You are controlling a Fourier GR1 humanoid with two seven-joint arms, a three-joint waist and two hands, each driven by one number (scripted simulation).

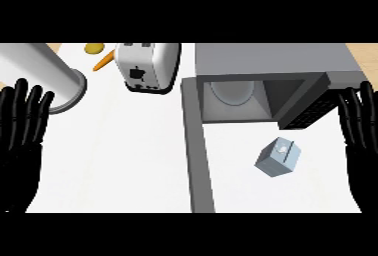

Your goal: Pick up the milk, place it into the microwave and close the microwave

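We judged the milk [279, 158] should be taken across its sides, kept upright. It lay left of and below our right hand [359, 131], in front of the open microwave [262, 75], its door [198, 150] swung wide. Both the right hand and the left hand [22, 125] were spread flat, holding and touching nothing.

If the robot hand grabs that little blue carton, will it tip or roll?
The milk carton looks boxy with flat faces, so it probably won't roll. It appears to stand upright on the counter, so a nudge would likely slide or turn it. Its sides may dent if squeezed.
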